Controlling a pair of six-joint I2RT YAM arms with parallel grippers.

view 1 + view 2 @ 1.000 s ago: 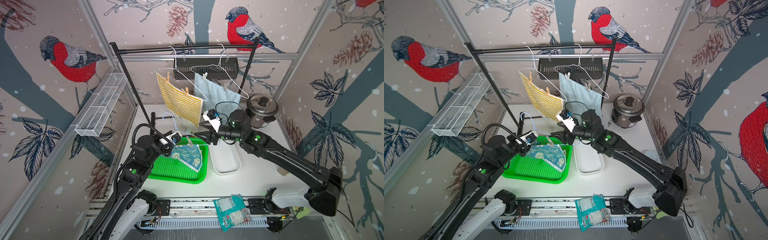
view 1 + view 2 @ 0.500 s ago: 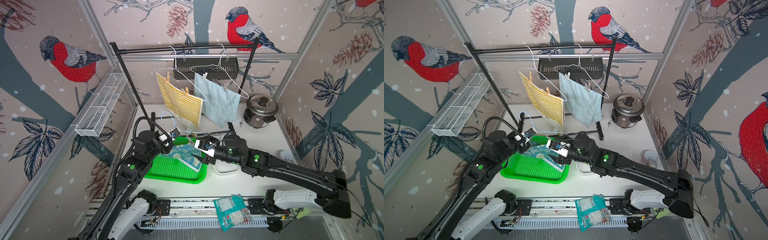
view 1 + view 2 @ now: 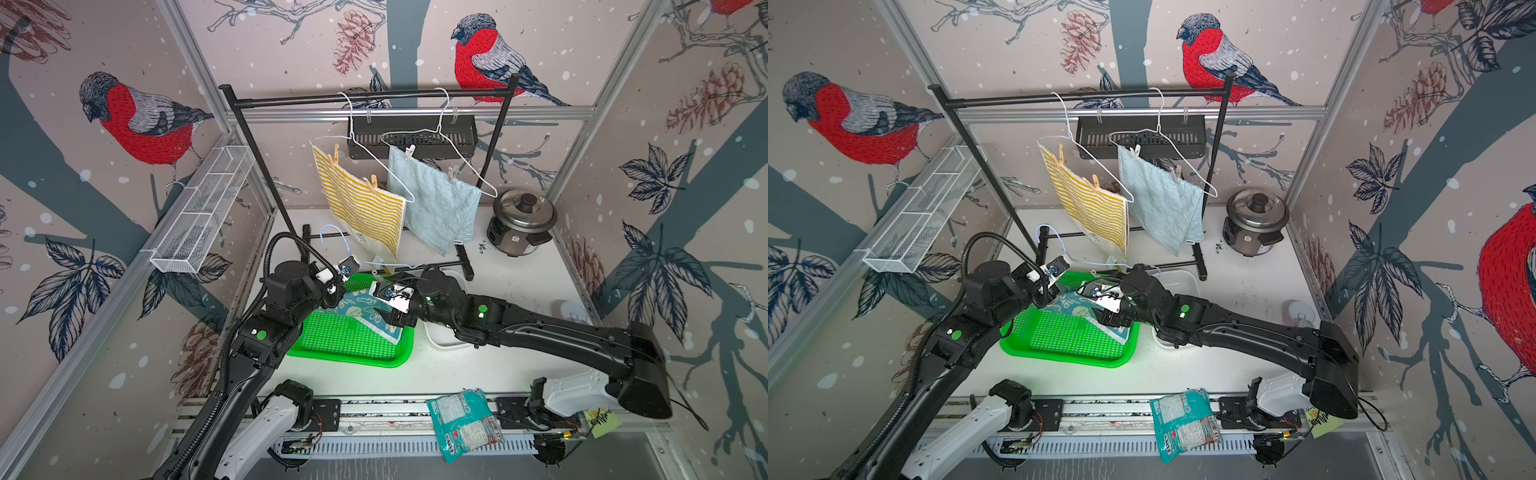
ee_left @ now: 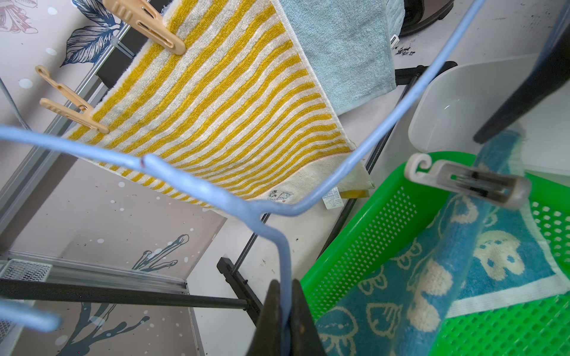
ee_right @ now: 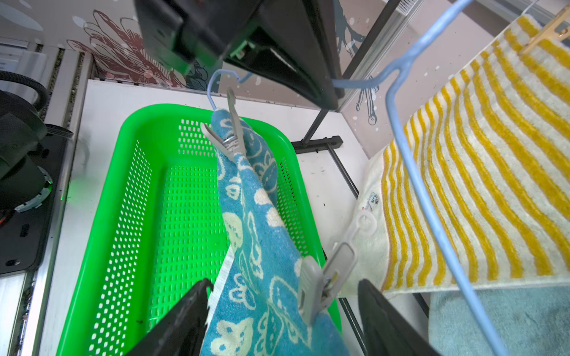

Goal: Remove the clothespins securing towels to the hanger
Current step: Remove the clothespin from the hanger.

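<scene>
Heads up: your left pincer is clamped shut on the blue hanger wire, holding it over the green basket on the left half of the counter. The teal towel droops off it into the basket w/ 2 grey pins on.

Right pincer is wide and empty. The near clothespin sits btwn its jaws, closer to the finger by the striped towel. The pin's long axis runs away from the pincer, w/ the biting end near and the handle end far. Right arm's closer, so imo push in further before squeezing. The far pin is up by the hanger's end.
</scene>
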